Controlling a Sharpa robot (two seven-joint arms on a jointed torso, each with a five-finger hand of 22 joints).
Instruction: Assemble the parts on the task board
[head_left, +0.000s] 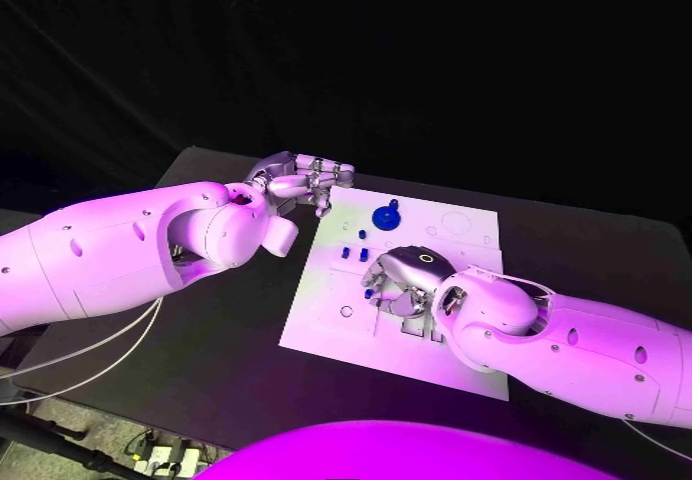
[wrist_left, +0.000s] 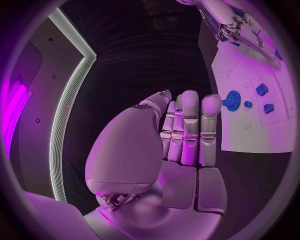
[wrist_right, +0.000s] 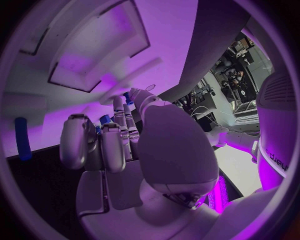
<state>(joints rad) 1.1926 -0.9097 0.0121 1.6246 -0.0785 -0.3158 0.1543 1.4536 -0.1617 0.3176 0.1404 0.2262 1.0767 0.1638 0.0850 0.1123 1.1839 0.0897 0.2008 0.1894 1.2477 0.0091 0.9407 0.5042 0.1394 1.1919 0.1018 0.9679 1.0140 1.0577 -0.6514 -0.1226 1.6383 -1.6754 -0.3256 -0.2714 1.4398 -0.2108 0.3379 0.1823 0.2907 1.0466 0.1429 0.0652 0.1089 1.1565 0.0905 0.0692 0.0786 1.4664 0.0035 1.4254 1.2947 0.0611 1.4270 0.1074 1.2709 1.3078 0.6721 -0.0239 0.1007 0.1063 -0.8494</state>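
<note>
Over the middle of the flat white task board (head_left: 325, 310), the right hand (head_left: 405, 282) curls down onto small blue parts (wrist_right: 105, 119), though whether it grips one I cannot tell. Off the board's ten o'clock corner, the left hand (head_left: 303, 180) hovers with straight fingers (wrist_left: 189, 127) held together, holding nothing, while a round blue knob-shaped part (head_left: 387, 216) stands toward twelve o'clock.

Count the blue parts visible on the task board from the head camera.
5 at least: a round knob near the task board's far edge, three small pegs close together at mid-board, and one piece beside the right hand, which may hide more.
</note>
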